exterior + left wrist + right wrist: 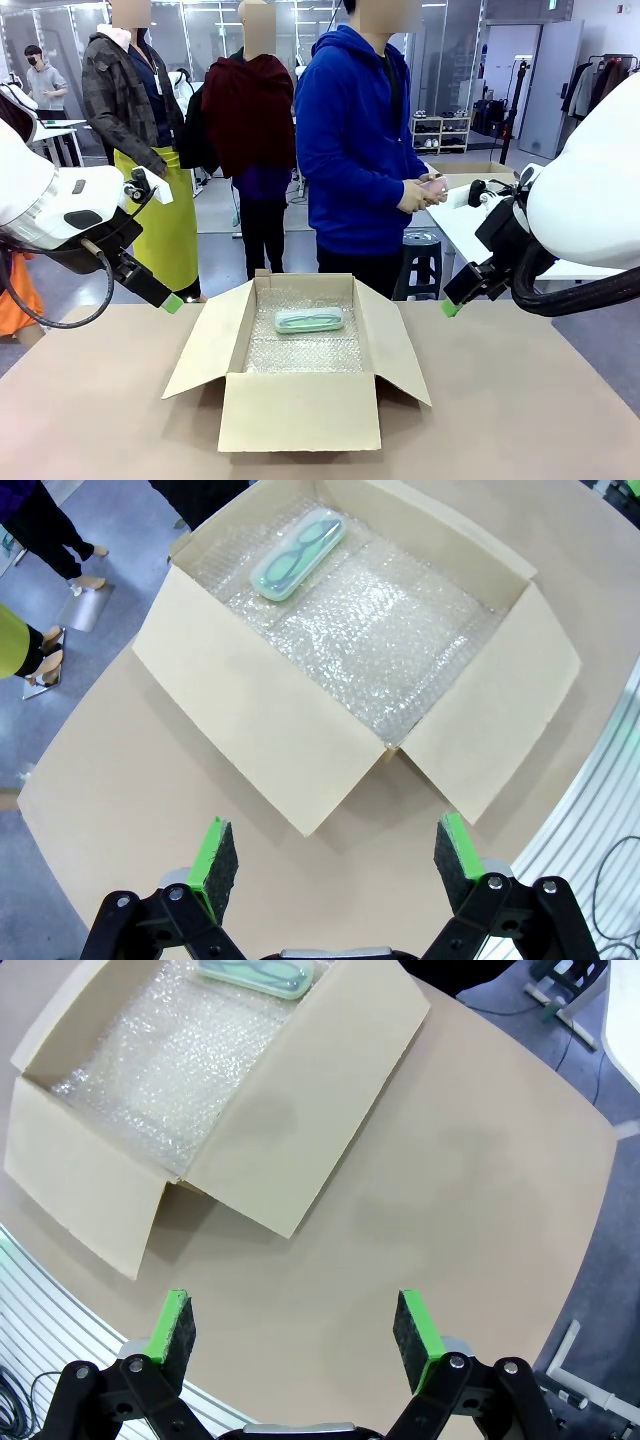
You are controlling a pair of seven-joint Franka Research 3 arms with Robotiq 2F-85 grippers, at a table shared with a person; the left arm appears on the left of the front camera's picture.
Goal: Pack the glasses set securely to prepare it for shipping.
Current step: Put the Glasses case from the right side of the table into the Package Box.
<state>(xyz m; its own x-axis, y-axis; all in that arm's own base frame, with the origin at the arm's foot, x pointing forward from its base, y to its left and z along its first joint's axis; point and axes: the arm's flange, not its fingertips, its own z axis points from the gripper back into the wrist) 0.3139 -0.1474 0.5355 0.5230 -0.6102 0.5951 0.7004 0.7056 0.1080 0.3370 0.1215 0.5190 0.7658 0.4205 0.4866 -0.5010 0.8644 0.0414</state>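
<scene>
While both my arms hang above the table [520, 400], 1 on each side of the cardboard box [300, 412], neither pincer has anything in it. My left gripper [335, 848] is spread wide, its 2 green pads [212, 852] well apart over bare tabletop, near the box's side flap. My right gripper [290, 1322] is spread just as wide, also over bare table, near the flap on its own side.

The box stands in the middle of the table with its flaps open, and a sheet of bubble wrap [300, 352] lines its floor. The mint green glasses case [310, 320] lies flat on that wrap at the far end of the box, its long side running along the far wall, with a pair of glasses showing through the lid.

Across the table a person [350, 140] in a blue hoodie stands holding the pale pink case [436, 184] in both hands [415, 195], well apart from the box.
</scene>
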